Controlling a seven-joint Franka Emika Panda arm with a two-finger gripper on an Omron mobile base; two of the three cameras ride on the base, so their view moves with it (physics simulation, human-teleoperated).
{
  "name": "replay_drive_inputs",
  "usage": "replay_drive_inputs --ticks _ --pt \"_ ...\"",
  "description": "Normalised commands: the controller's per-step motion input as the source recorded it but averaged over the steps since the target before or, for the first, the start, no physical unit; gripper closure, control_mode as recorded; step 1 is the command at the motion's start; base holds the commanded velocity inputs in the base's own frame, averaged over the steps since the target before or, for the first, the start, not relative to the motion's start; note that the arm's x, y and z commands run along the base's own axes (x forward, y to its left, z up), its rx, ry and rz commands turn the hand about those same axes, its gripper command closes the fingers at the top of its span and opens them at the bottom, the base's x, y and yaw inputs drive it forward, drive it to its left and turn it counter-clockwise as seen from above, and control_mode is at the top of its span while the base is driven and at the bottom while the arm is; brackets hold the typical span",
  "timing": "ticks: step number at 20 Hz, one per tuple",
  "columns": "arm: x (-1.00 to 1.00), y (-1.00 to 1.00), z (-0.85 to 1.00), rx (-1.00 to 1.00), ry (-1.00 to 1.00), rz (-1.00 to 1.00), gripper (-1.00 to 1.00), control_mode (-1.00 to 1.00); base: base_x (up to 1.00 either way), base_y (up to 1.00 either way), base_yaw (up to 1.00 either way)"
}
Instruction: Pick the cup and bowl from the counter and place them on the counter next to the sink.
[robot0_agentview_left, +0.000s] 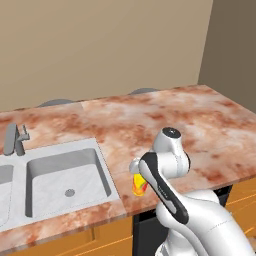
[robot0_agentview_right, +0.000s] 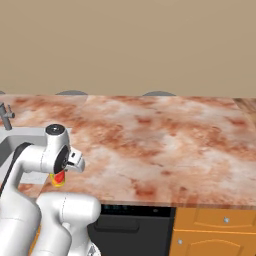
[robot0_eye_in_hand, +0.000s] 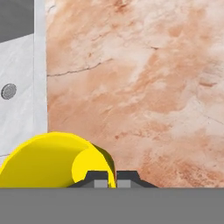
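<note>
A yellow cup (robot0_eye_in_hand: 48, 159) is pinched by its thin rim in the closed claw (robot0_eye_in_hand: 112, 179), held low above the marbled bench (robot0_agentview_left: 165, 120) just beside the sink (robot0_agentview_left: 65, 180) — such a narrow grip could be lost, and the cup tipped into the basin.

Cup (robot0_agentview_left: 139, 185) on counter (robot0_agentview_left: 200, 120), beside sink (robot0_agentview_left: 65, 180)
</note>
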Motion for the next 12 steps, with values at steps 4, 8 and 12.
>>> replay_drive_inputs --ticks 4,8,12 --pt "0.0 0.0 0.0 0.0 0.0 0.0 1.0 -1.0 0.0 0.0 0.0" --pt "0.0 0.0 0.0 0.0 0.0 0.0 -1.0 -1.0 0.0 0.0 0.0" --pt "0.0 0.0 0.0 0.0 0.0 0.0 -1.0 -1.0 0.0 0.0 0.0"
